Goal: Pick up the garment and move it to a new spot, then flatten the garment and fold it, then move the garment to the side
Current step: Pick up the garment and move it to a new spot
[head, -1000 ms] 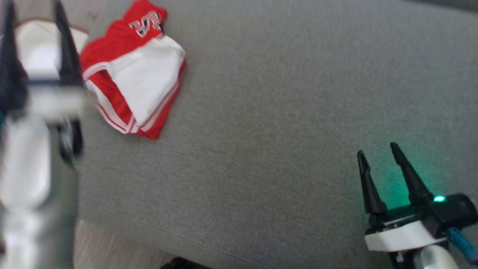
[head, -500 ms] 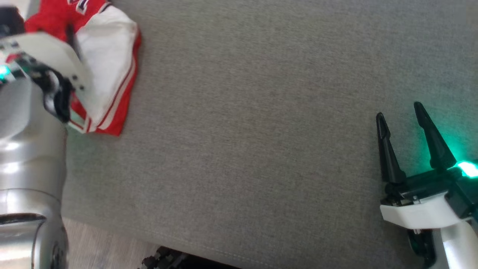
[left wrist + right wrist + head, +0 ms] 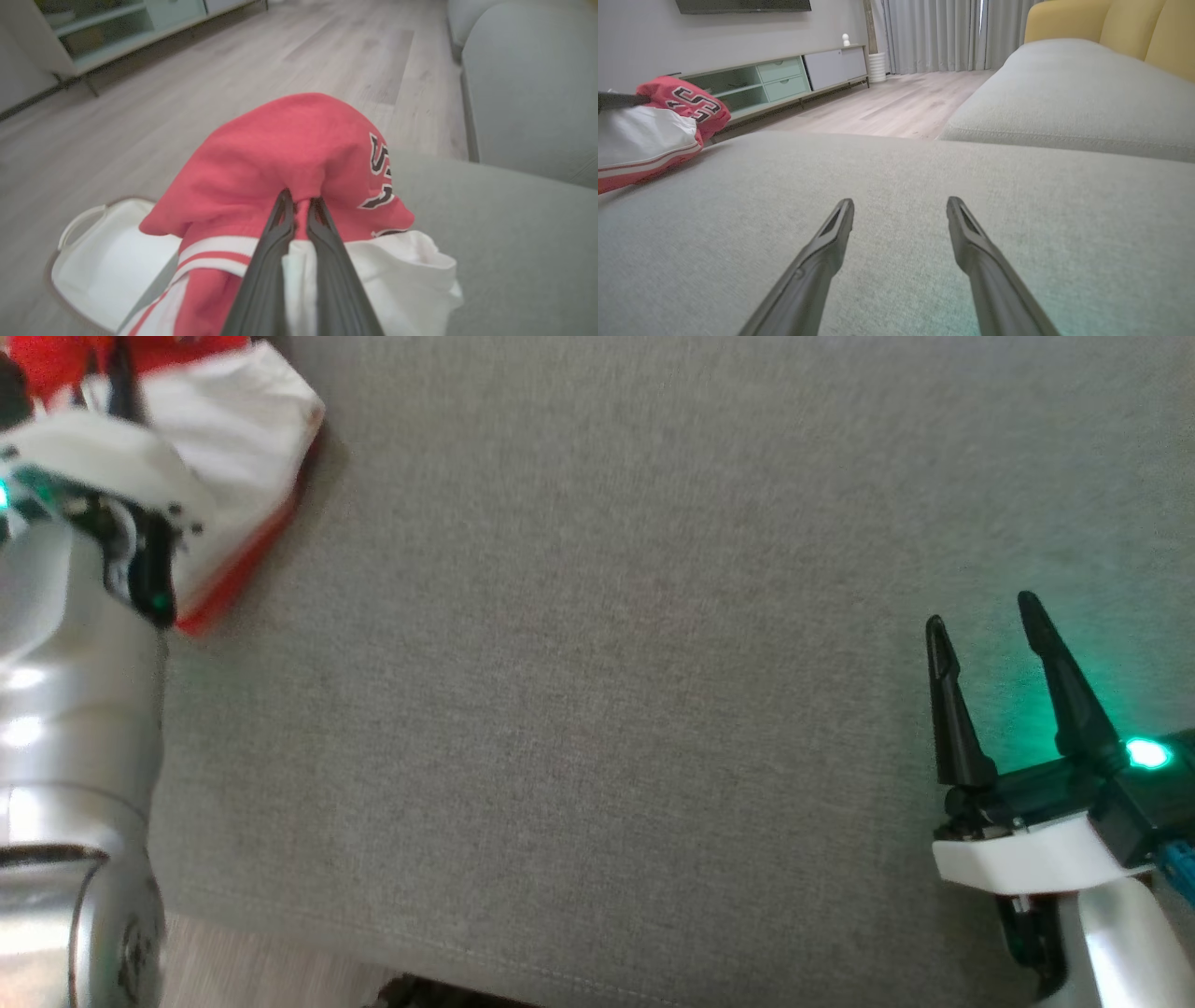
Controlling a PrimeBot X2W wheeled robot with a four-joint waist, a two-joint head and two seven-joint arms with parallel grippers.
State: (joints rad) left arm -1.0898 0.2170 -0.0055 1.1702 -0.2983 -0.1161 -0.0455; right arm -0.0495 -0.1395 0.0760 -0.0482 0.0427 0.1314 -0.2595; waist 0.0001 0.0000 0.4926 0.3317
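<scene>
The garment (image 3: 289,154) is a folded red and white piece with dark lettering, bunched at the left edge of a grey sofa seat (image 3: 607,663). My left gripper (image 3: 299,205) is shut on a pinch of its red cloth. The head view has the garment (image 3: 233,420) at the top left, partly behind my left wrist. In the right wrist view the garment (image 3: 654,121) sits at the far left. My right gripper (image 3: 980,625) hovers open over bare cushion at the lower right, nothing between its fingers (image 3: 831,233).
A white basket (image 3: 88,261) stands on the wooden floor (image 3: 187,93) beside the seat, below the garment. A second grey cushion (image 3: 1064,93) and a yellow backrest (image 3: 1111,23) lie beyond. A low cabinet (image 3: 784,79) lines the far wall.
My left gripper has gone from open beside the garment to shut on its red cloth. The head camera shifted, so the garment sits further up and left. The right gripper stays open.
</scene>
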